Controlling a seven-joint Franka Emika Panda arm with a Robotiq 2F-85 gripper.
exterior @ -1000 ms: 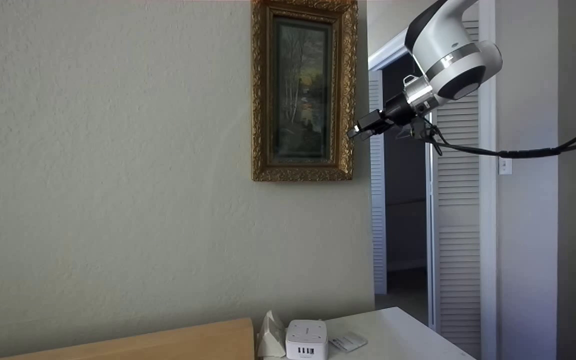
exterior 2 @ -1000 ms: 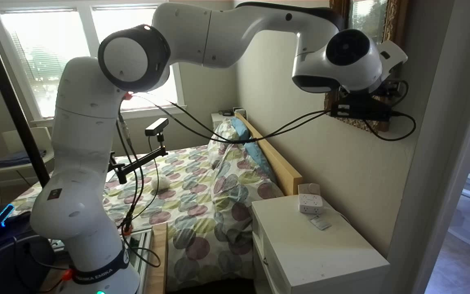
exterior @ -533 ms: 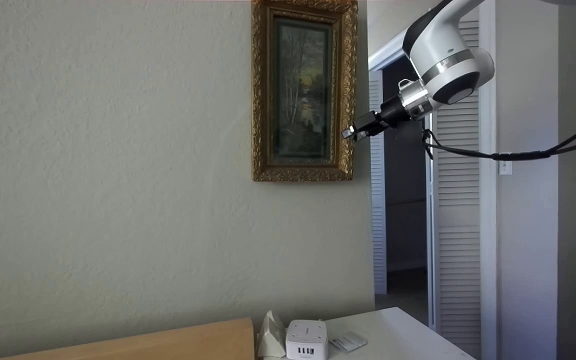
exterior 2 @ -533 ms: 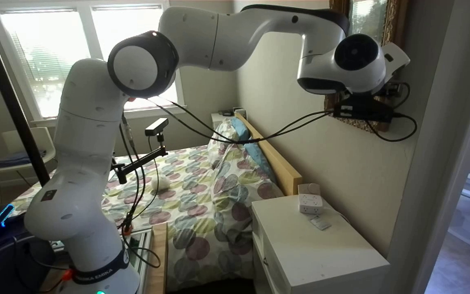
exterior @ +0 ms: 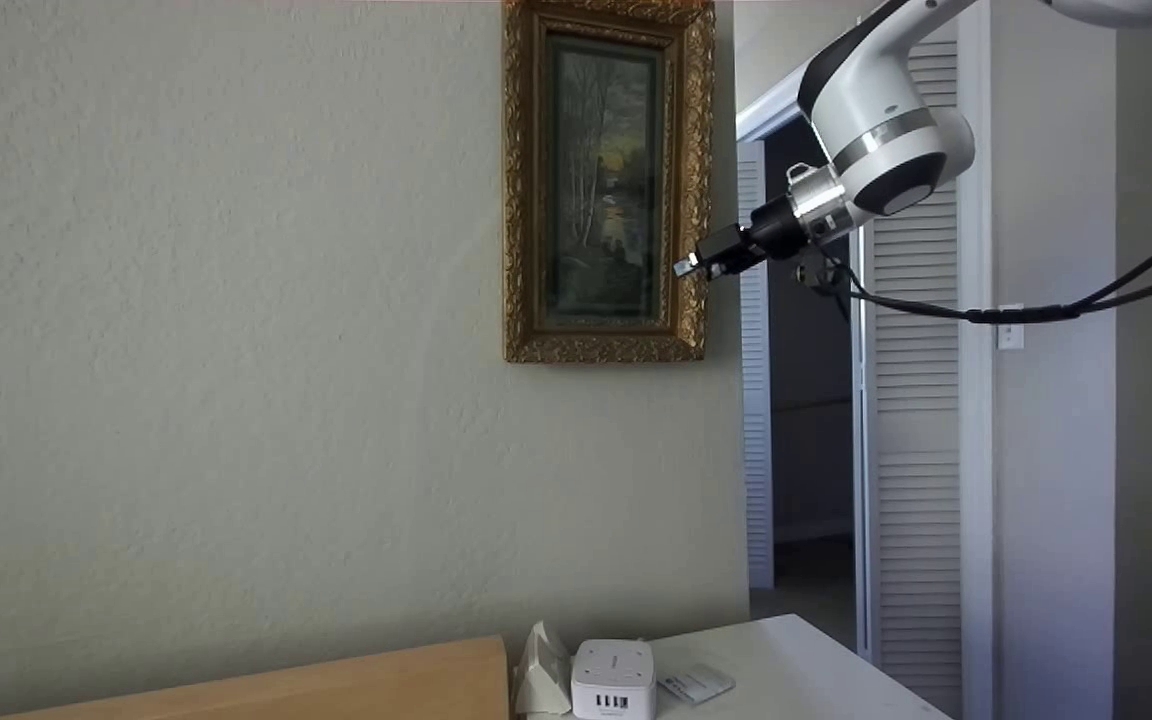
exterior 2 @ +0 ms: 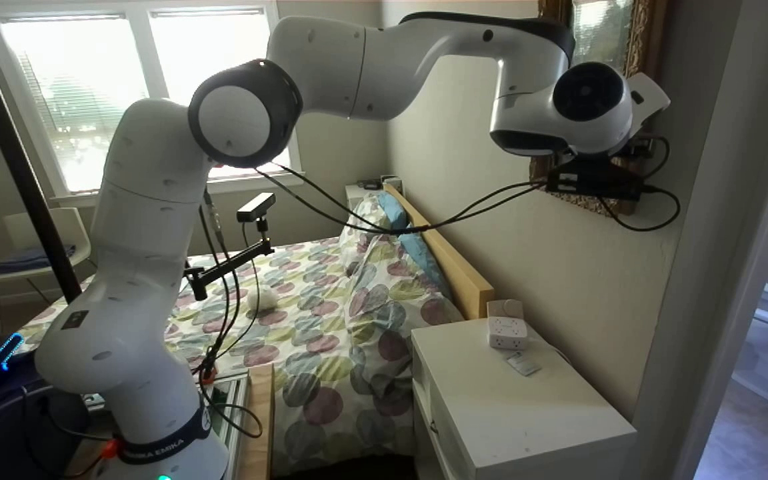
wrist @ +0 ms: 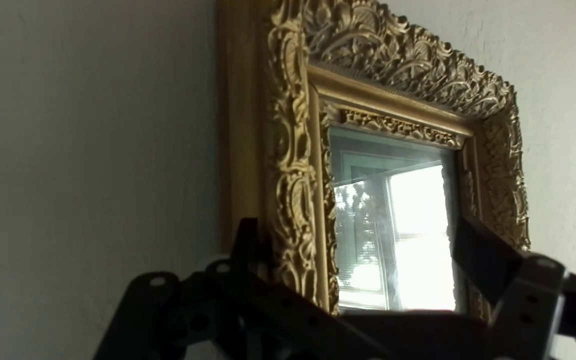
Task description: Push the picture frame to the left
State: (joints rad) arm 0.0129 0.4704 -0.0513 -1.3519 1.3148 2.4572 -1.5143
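Note:
The picture frame hangs on the wall, ornate gold-brown around a dark painting. It is partly hidden behind the arm in an exterior view. In the wrist view the frame fills the middle, with a window reflected in its glass. My gripper overlaps the frame's right edge low down in an exterior view. In the wrist view my gripper is open with nothing between its fingers but the view of the frame. One finger is beside the frame's outer side; contact cannot be told. The other finger stands before the glass side.
A white dresser stands below, with a white power strip and a small packet on it. A wooden headboard runs along the wall. A doorway with louvered doors lies right of the frame. Cables hang from the wrist.
My gripper has moved a little to the left across the frame's right edge in an exterior view. The arm has lowered slightly. The frame shows no clear movement.

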